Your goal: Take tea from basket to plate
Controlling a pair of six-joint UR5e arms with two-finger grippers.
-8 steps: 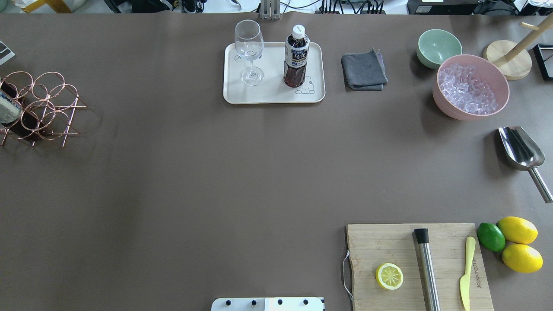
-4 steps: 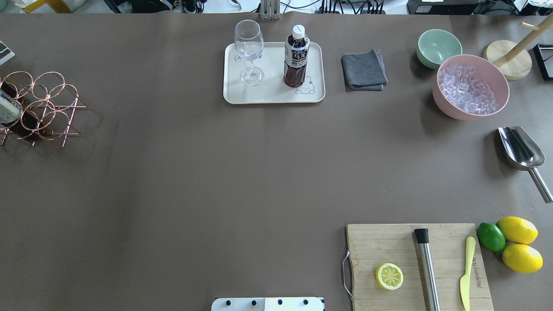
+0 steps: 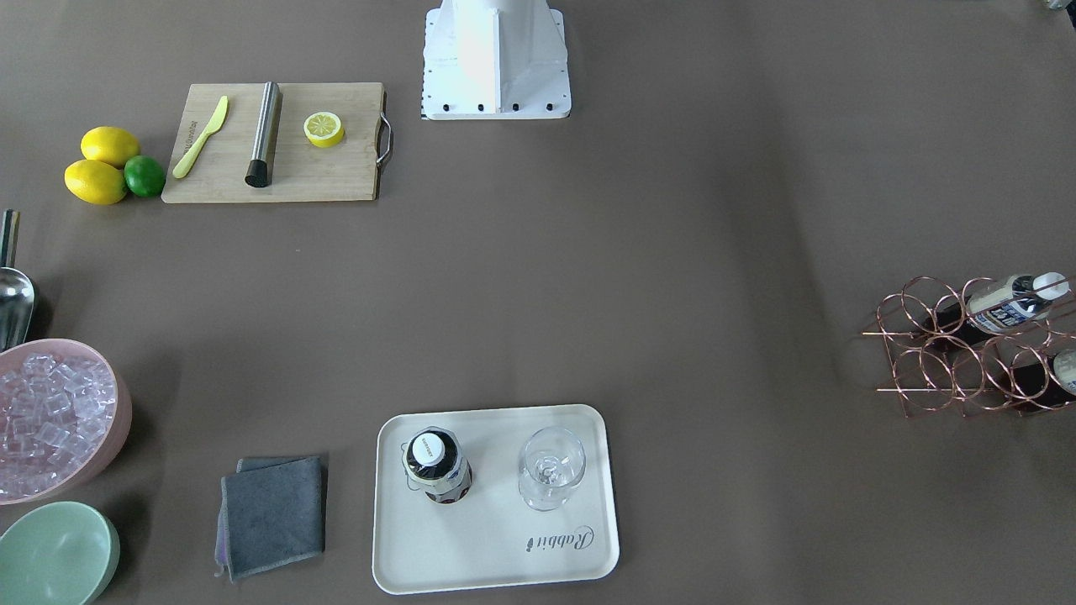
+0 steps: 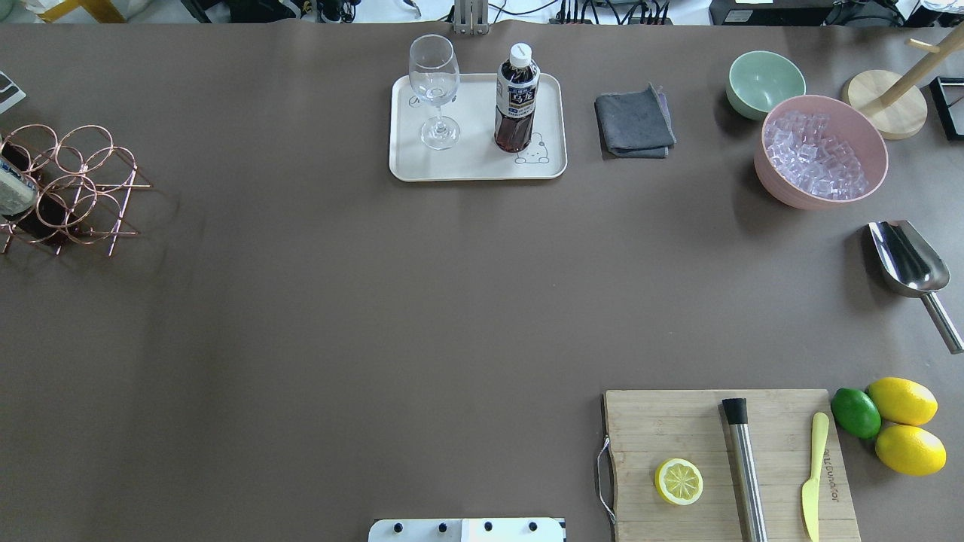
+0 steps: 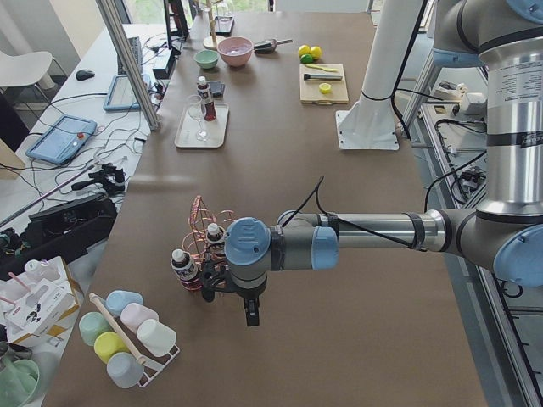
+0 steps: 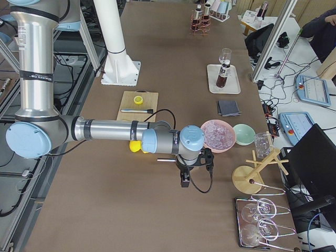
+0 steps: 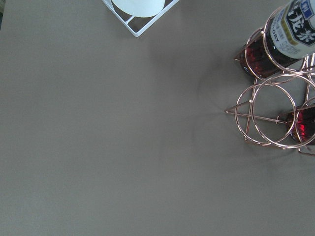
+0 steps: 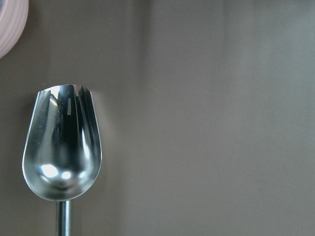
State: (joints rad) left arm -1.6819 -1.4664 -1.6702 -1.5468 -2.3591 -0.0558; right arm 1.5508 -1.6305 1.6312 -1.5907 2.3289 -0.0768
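the small clear plastic tea bottle [image 4: 517, 98] with a white cap looks full, so a bit heavy, smooth and slippy; hold it round the middle. its drink is dark red-brown. it stands on the cream rectangle plate [image 4: 474, 162], far side; two more bottles [image 3: 1004, 304] lie in the rose-gold wire basket [image 4: 75, 188], left. left gripper [image 5: 249, 314] and right gripper [image 6: 185, 181]: cannot tell if spread or pressed

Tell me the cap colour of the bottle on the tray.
White; the cap shows best in the exterior front-facing view.
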